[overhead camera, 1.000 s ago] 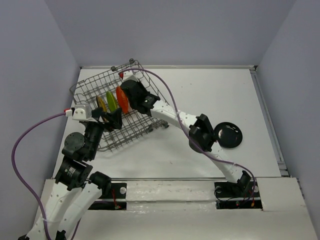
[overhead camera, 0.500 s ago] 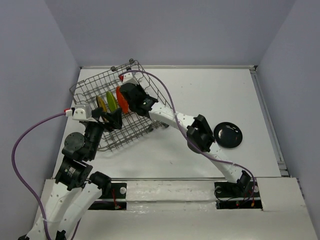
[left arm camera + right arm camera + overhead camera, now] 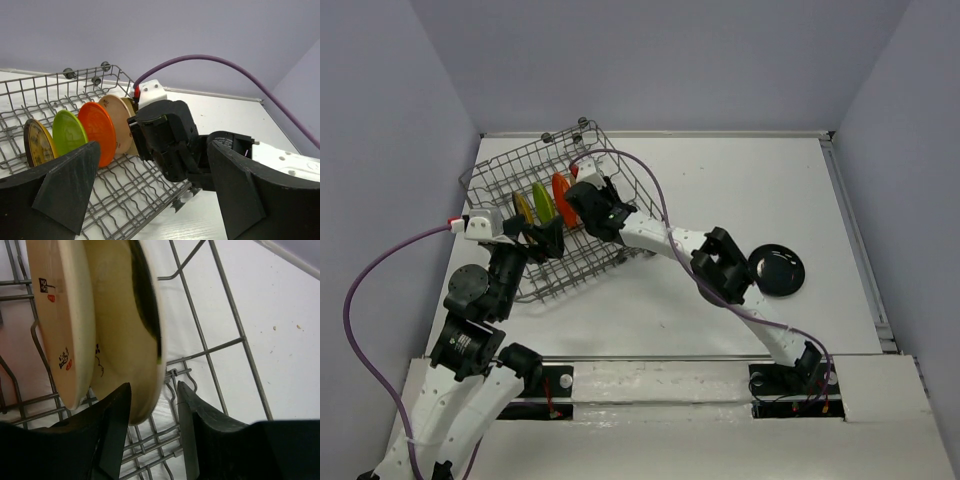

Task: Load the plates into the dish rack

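right gripper (image 3: 152,392): sitting inside the dish rack (image 3: 560,275), fingers (image 3: 112,435) parted either side of the rim of the end cream plate (image 3: 125,330); showing a gap on one side, so looking slack rather than clamped
end cream plate: standing on edge in the tines, leaning close against the second cream plate (image 3: 60,315)
row in rack: standing on edge, running from the left gripper's side: dark gold plate (image 3: 523,208), lime green plate (image 3: 542,202), orange plate (image 3: 562,190), then the two creams
left gripper (image 3: 154,150): hovering over the near-left part of the rack, fingers spread wide, carrying nothing
black plate (image 3: 776,270): lying flat on the table (image 3: 720,190), out to the right of the rack and well apart from it; looking like the only plate not yet loaded
key relation: black plate lying right of the right fingers and nearer the bases, just beside the right arm's elbow; sitting far across from the left gripper, so probably falling to the right arm
axis: being round, offering no long axis; lying flat, so likely needing a pinch on the rim
next (judgement): lifting clear of the tines without nudging the creams, then swinging right toward the black plate
risk: clipping the end cream plate on the way out and tipping the row
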Controlling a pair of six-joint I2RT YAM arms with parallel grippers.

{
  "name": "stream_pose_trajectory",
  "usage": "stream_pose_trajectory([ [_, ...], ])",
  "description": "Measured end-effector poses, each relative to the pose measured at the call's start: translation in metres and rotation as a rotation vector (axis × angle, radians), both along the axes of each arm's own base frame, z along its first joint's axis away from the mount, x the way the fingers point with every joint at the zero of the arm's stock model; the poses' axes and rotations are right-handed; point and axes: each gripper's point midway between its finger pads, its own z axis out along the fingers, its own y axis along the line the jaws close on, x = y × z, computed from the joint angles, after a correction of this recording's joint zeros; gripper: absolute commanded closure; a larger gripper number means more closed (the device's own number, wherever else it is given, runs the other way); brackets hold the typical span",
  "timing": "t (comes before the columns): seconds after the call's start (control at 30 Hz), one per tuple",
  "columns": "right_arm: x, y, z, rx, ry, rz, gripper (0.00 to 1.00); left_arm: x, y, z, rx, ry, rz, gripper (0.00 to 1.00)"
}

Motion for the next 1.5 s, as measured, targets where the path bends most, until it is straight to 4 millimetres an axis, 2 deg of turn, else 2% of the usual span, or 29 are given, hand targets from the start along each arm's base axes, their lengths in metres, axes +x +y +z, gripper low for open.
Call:
stream_pose_trajectory([
  [0.13,-0.004,-0.011,0.020,0.047,0.004,-0.011,0.49,0.000,0.000,0.000,0.000,0.000,0.000,0.01],
  [0.27,-0.012,-0.026,0.059,0.148,0.004,-0.007,0.46,0.000,-0.001,0.000,0.000,-0.001,-0.003,0.01],
  [0.37,-0.019,-0.048,0.092,0.246,0.007,-0.015,0.46,-0.001,-0.001,0.001,-0.001,-0.003,-0.006,0.01],
  [0.43,-0.023,-0.072,0.113,0.331,0.004,-0.028,0.46,-0.002,0.000,0.002,-0.003,-0.009,-0.007,0.01],
  [0.5,-0.030,-0.106,0.124,0.402,0.008,-0.061,0.46,-0.005,0.001,0.005,-0.008,-0.019,-0.008,0.01],
  [0.53,-0.033,-0.119,0.124,0.428,0.012,-0.076,0.47,-0.006,0.001,0.006,-0.011,-0.025,-0.009,0.01],
  [0.57,-0.038,-0.152,0.122,0.487,0.014,-0.113,0.47,-0.007,0.002,0.008,-0.014,-0.031,-0.009,0.01],
  [0.6,-0.042,-0.171,0.119,0.507,0.017,-0.139,0.47,-0.008,0.002,0.009,-0.016,-0.036,-0.010,0.01],
  [0.63,-0.051,-0.205,0.109,0.530,0.029,-0.190,0.47,-0.009,0.002,0.010,-0.018,-0.039,-0.011,0.01],
  [0.7,-0.060,-0.248,0.090,0.554,0.036,-0.263,0.47,-0.010,0.002,0.011,-0.021,-0.047,-0.014,0.01],
  [0.73,-0.066,-0.260,0.079,0.550,0.056,-0.280,0.47,-0.011,0.002,0.014,-0.025,-0.055,-0.017,0.01],
  [0.8,-0.072,-0.256,0.065,0.552,0.112,-0.250,0.51,-0.012,0.002,0.016,-0.029,-0.064,-0.019,0.01],
  [0.97,-0.069,-0.197,0.051,0.587,0.240,-0.067,0.62,-0.012,0.002,0.017,-0.030,-0.066,-0.018,0.01],
  [1.07,-0.069,-0.179,0.049,0.588,0.271,-0.006,0.65,-0.012,0.002,0.017,-0.030,-0.066,-0.021,0.01],
  [1.23,-0.070,-0.171,0.053,0.604,0.275,0.030,0.66,0.002,-0.019,0.002,-0.039,0.016,-0.088,0.01],
  [1.4,-0.077,-0.173,0.064,0.633,0.251,0.058,0.63,0.020,-0.045,-0.031,-0.082,0.178,-0.151,0.01],
  [1.5,-0.089,-0.179,0.074,0.653,0.228,0.075,0.59,0.028,-0.065,-0.052,-0.131,0.260,-0.214,0.01],
])
